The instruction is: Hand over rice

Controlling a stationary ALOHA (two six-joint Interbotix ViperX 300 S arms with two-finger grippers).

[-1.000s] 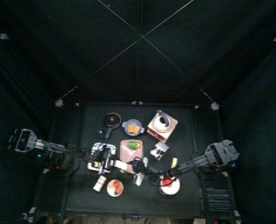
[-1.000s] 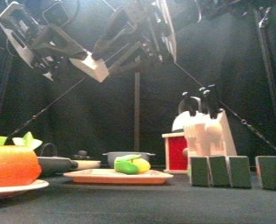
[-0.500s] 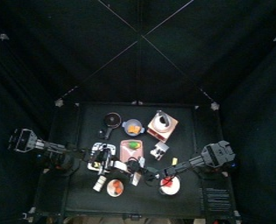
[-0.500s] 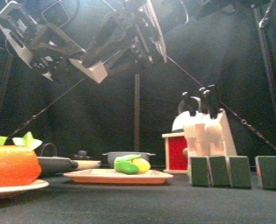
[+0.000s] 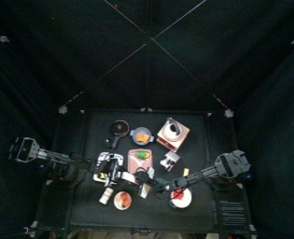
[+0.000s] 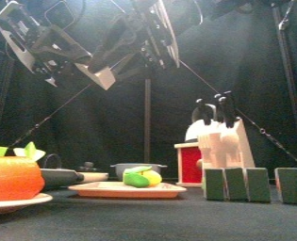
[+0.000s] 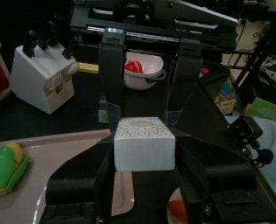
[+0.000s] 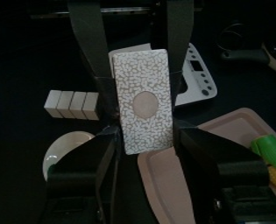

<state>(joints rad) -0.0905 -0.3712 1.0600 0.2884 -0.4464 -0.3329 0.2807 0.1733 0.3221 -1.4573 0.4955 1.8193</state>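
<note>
Both grippers are clamping the rice block (image 7: 143, 143) above the pink tray (image 7: 40, 166): left gripper (image 7: 143, 131) at nine o'clock, right gripper (image 8: 143, 87) at three; table edges lying well clear.

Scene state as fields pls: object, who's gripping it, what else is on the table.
object: rice block, white, speckled, held off the table
left gripper: jaws closed on its sides
right gripper: jaws closed on it too, from the opposite end
on table: pink tray with corn piece; white knife block; bowl with red contents
stage: mid-handover, both grippers on it
</note>
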